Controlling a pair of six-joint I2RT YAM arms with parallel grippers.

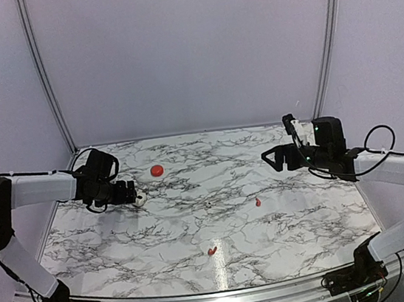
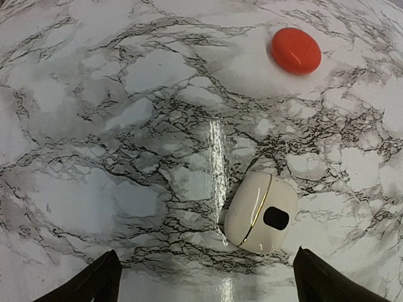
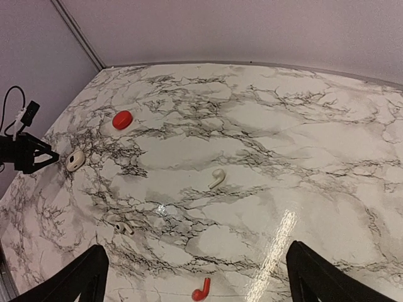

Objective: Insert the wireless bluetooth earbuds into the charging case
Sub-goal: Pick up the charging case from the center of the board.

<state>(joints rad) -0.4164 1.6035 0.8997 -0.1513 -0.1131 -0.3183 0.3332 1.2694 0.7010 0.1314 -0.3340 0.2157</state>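
The red round charging case (image 1: 157, 170) lies shut on the marble table at the back left; it also shows in the left wrist view (image 2: 296, 50) and the right wrist view (image 3: 122, 119). Two tiny red earbuds lie loose: one right of centre (image 1: 258, 202), one near the front middle (image 1: 212, 251). The right wrist view shows only one red earbud (image 3: 201, 290). My left gripper (image 1: 129, 194) (image 2: 204, 286) is open and empty, low over the table, apart from the red case. My right gripper (image 1: 277, 157) (image 3: 196, 246) is open and empty, raised at the right.
A small white case with a dark spot (image 2: 261, 212) (image 1: 140, 199) lies just ahead of my left fingers. A white earbud (image 3: 217, 178) and a second white earbud (image 3: 123, 228) lie mid-table. Pale walls close the back and sides.
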